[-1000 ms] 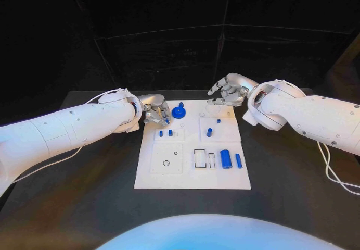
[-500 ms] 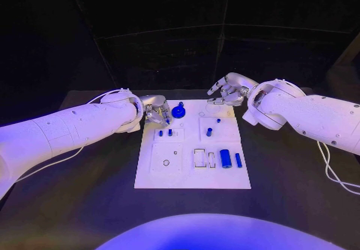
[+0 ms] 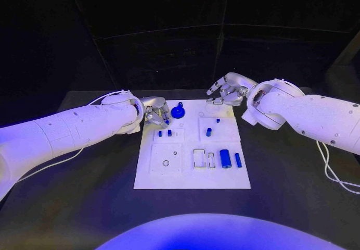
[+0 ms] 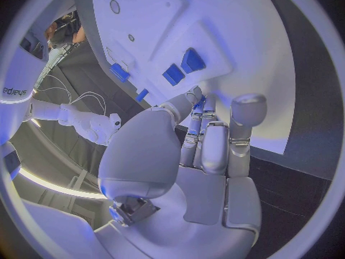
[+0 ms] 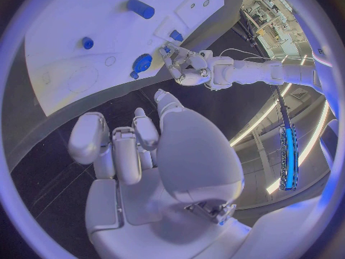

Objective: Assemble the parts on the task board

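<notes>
Looks pretty early in the job to me. The task board [image 3: 192,174] sits mid-desk [image 3: 90,208] and most parts look loose: a fat blue cylinder [image 3: 225,158] and a thin blue bar [image 3: 239,160] lie well in front of the right hand [image 3: 227,91], near the empty slots, and two short blue pegs [image 3: 164,133] sit just in front of the left hand [image 3: 156,112]. A round blue knob [image 3: 178,111] is right beside the left hand's fingers, between the two hands. The left hand's fingers are curled in close to the knob, but I can't tell if they're pinching anything. The right hand hovers over the board's far edge, fingers loosely apart, holding nothing. Versus a second ago, hardly anything has moved; both hands shifted only slightly.
</notes>
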